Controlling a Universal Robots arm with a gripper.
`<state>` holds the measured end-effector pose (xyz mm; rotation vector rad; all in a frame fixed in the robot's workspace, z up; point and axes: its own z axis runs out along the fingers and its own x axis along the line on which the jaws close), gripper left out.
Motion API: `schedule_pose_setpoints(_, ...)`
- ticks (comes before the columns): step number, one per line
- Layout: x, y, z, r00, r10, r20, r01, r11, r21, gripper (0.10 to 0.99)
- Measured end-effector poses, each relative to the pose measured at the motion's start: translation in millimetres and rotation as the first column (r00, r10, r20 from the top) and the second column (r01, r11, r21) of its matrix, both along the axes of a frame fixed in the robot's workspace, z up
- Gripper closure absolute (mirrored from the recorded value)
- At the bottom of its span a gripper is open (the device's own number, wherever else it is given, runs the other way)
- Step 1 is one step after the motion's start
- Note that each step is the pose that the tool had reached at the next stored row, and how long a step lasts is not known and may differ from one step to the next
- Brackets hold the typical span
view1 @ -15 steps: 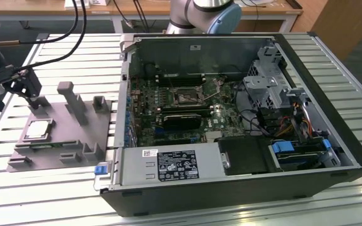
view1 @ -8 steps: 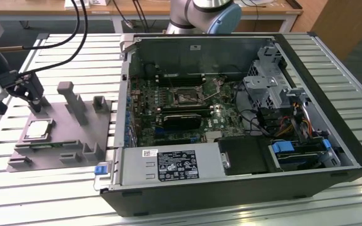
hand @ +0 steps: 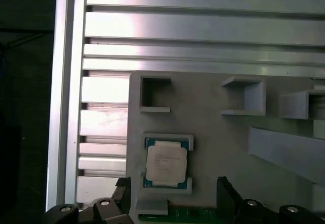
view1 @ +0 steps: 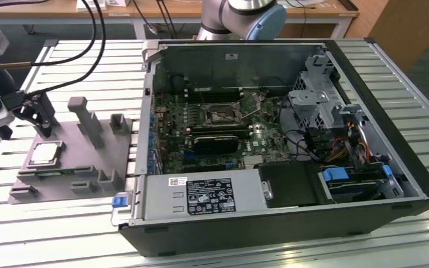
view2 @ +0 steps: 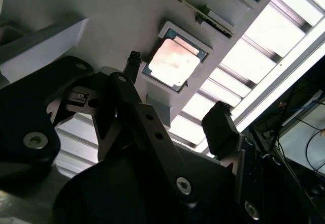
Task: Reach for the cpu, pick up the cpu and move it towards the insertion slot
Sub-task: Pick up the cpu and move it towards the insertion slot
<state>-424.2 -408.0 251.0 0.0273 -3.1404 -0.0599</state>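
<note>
Lips of a grey fixture plate hem the cpu at its corners, with its top bare and free air above. Grey upright blocks stand near, toward the exterior view's right. The jaws hang spread wide over the cpu, empty, straddling it in both wrist views. The insertion slot lies well apart, inside the open computer case.

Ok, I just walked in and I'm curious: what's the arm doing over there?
The gripper hangs open over the cpu, which lies in its nest on the grey tray, not yet gripped. The slot sits inside the open case, at the exterior view's right of the tray.
</note>
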Motion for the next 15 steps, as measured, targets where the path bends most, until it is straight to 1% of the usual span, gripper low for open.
schedule_pose_setpoints(8,-0.3,0.0,-9.2,1.0,0.0,-0.0001,0.0,1.0,0.0,0.322)
schedule_pose_setpoints(15,-0.4,0.0,-14.7,1.0,0.0,0.0,0.0,1.0,0.0,0.322)
